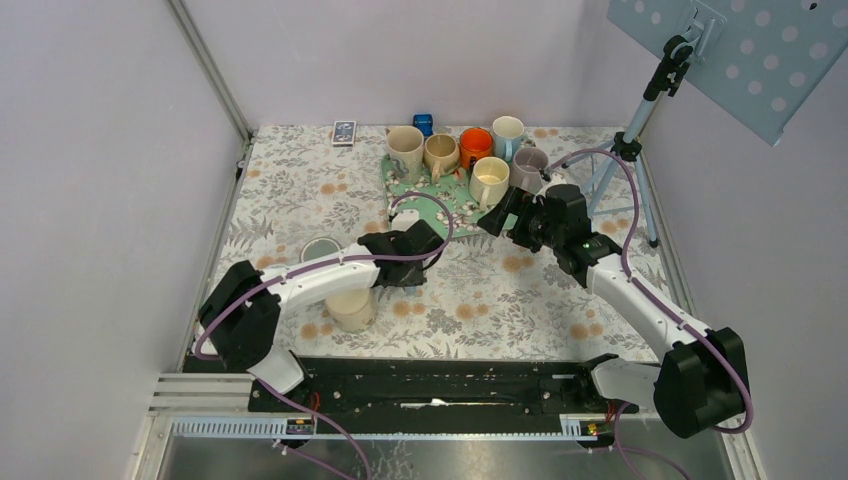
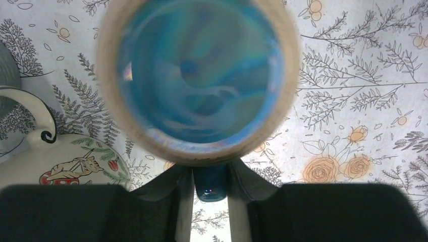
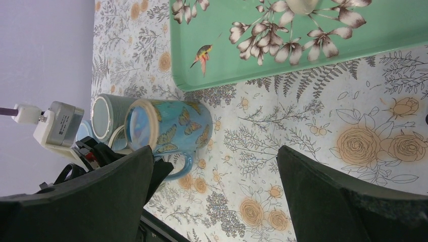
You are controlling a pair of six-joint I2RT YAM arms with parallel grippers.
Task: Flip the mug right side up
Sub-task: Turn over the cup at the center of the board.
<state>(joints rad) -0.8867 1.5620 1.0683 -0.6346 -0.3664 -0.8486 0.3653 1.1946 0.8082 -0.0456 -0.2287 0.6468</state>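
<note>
Mug (image 3: 171, 128) stands mouth-down on the table (image 1: 500, 300) just short of the green tray (image 3: 202, 20), its handle pinched in my left claw (image 2: 211, 174). I can't tell if its rim sits flat, but it still has to be turned over, so I'd lift it, turn it mouth-up, settle it gently, then release. My right claw (image 3: 214, 156) gapes wide, empty.

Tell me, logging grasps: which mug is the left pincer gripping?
The blue butterfly-patterned ceramic mug, its handle inside the left pincer; the cream mug beside it stands free.
</note>
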